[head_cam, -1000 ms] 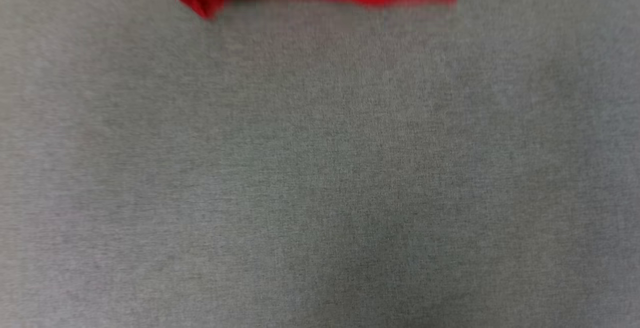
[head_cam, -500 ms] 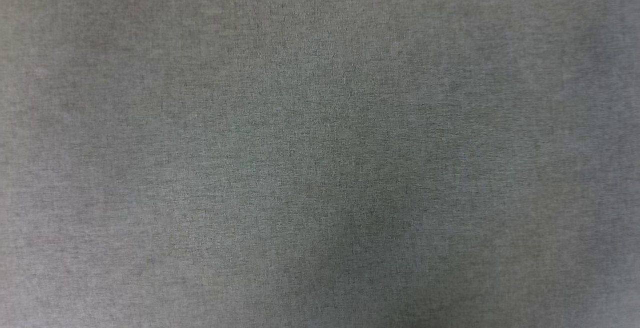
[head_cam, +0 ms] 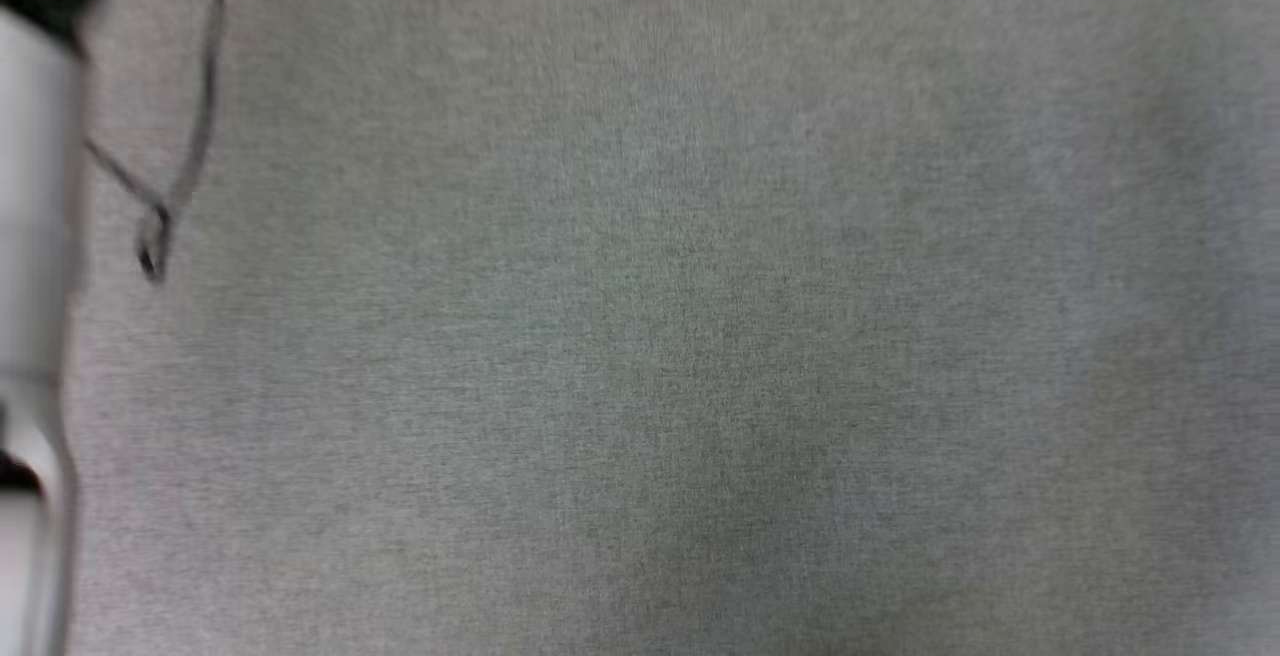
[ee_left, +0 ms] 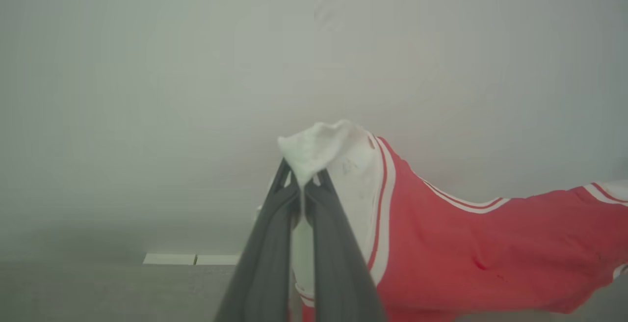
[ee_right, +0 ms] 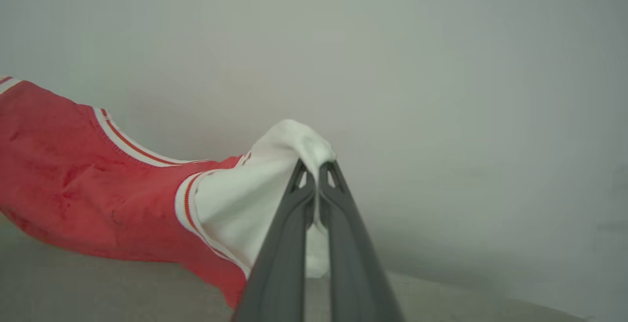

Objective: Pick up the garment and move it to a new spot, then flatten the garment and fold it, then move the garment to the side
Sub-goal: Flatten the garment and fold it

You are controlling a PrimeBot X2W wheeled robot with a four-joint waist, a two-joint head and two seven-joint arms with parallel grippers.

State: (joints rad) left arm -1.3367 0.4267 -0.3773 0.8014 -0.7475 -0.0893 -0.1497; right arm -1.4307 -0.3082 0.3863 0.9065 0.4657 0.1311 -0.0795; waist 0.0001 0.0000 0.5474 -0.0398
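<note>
In the left wrist view the garment (ee_left: 466,253), a red jersey with white-and-red striped trim, hangs stretched to the right. My left gripper (ee_left: 301,189) is shut on a bunched bit of its white sleeve. The right wrist view has the same garment (ee_right: 73,189) stretching away to the left. There my right gripper (ee_right: 316,172) is shut on another white bunched corner. The jersey hangs taut between the two grippers, above a grey surface.
A grey fabric surface (head_cam: 700,336) spreads across the head view. A pale forearm (head_cam: 35,236) and a thin dark cable (head_cam: 195,116) stand at its left edge. A plain pale wall (ee_left: 196,67) rises behind the garment, with a white strip (ee_left: 191,259) at its foot.
The head camera has moved: the garment's red edge slid out of the top of its picture, and a pale forearm with a cable now shows at the left edge.
</note>
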